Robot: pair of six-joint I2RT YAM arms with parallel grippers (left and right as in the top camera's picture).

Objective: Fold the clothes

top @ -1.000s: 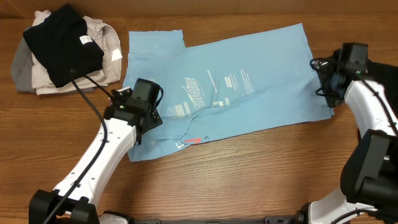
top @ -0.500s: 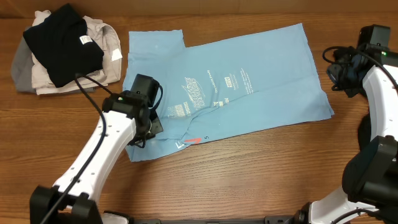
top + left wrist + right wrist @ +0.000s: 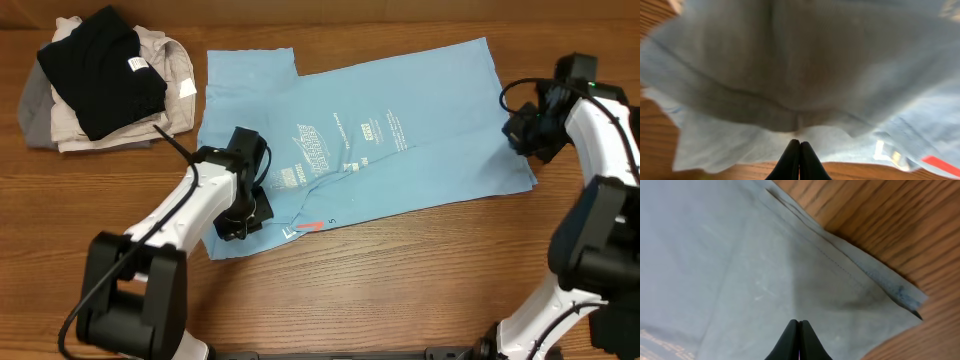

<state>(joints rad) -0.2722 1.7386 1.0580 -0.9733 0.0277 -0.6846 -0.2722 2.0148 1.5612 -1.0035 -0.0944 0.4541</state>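
Moved since earlier: both tools had gone from wide apart to closed. The left gripper (image 3: 240, 215) had slid down toward the near hem, and the right gripper (image 3: 520, 130) had swung out and come back to the shirt's side edge.
Overhead, T-shirt (image 3: 400, 150): lay partly folded on the table (image 3: 400, 290), stretching between the two grippers.
Overhead, black shirt (image 3: 100, 70): sat on top of a pile well away from the left gripper, untouched.
Left wrist, left gripper (image 3: 800, 145): fingers were pressed tip to tip with no cloth visible between them. The T-shirt (image 3: 800, 75) filled the view ahead, and the red mark (image 3: 940, 162) was off to the gripper's right.
Right wrist, right gripper (image 3: 799, 324): jaws were squeezed together over the T-shirt (image 3: 740, 255). The hem corner (image 3: 900, 295) lay ahead and to its right, with bare table (image 3: 890, 220) beyond.
Step in hand, judged: taking hold of two edges for the next fold.
Doing it well, judged: the closed tips appeared to hold nothing. Each gripper would probably need to open again, straddle the hem with one finger under the cloth, and pinch firmly. Both should then lift evenly so the shirt did not skew.
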